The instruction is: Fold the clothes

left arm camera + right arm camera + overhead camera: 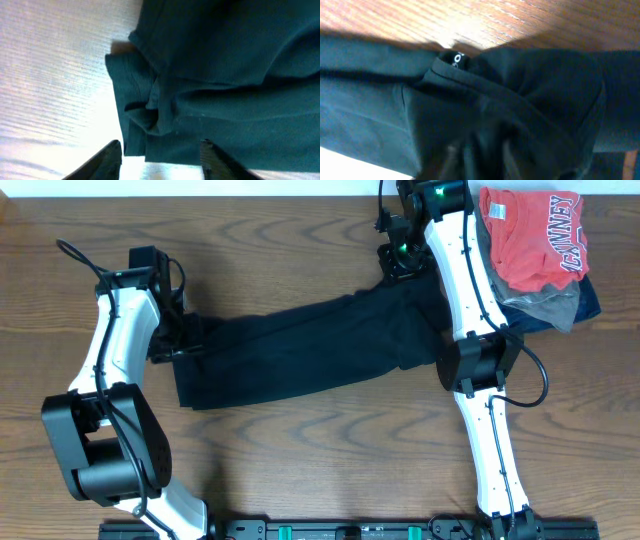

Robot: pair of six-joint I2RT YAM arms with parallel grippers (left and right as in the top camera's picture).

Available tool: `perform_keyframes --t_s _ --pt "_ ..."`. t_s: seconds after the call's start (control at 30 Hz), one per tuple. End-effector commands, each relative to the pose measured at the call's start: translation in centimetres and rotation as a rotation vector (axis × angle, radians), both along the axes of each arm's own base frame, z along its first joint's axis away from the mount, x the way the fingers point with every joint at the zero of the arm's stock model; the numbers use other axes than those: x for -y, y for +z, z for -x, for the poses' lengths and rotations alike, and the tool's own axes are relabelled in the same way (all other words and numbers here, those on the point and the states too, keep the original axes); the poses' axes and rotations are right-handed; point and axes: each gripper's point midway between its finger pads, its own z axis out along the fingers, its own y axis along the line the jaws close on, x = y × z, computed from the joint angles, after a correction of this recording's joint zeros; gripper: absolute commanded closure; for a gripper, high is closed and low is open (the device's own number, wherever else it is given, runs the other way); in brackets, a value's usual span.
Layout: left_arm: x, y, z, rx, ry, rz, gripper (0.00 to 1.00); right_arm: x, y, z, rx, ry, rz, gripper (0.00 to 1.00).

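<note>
Wooden bench (pixel 300 240) carries the black garment (pixel 300 350), lying as a long band across the middle and rising from lower left to upper right. Red shirt (pixel 530 235) sits at the far right corner. Left tool (pixel 162 161) stands half open at the garment's hem, gripping nothing. Right tool (pixel 480 152) is raised above the table at the garment's upper edge and blurred; its grip cannot be told.

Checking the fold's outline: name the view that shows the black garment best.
Overhead: it shows the garment nearly whole, stretched across the table. The left wrist view shows only a bunched hem; the right wrist view shows only a fold with a small white print.
</note>
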Motion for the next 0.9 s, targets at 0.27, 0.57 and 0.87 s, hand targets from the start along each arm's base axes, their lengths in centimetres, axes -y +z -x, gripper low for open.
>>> perform_keyframes --t_s 0.27,0.57,0.87 --pt "1.1 0.4 0.6 -0.008 0.012 0.064 0.32 -0.1 6.1 0.2 0.133 0.065 -0.023 0.13" --pt "2.6 0.5 0.4 0.002 0.011 0.148 0.27 0.2 19.9 3.2 0.41 0.072 -0.103 0.01" --pt "2.6 5.2 1.0 0.124 0.002 0.13 0.28 0.5 27.0 6.9 0.548 0.007 -0.123 0.01"
